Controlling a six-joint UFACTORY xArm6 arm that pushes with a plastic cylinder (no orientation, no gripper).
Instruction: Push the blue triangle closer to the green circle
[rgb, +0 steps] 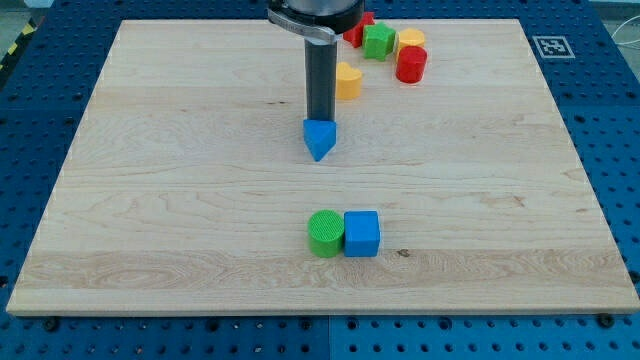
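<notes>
Blue triangle (319, 139) was touched from above by the tool tip (320, 119). Green circle (326, 233) was seen well below the triangle. No jaws were carried by the tool.

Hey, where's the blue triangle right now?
The blue triangle sits near the board's middle, just below my tip, with the green circle farther toward the view's bottom.

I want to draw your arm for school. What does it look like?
Draw a straight, dark grey rod, round like a thick marker. Above it sits a wider black round mount with a shiny silver band. My tip is blunt. I see no cables or markings on it.
</notes>
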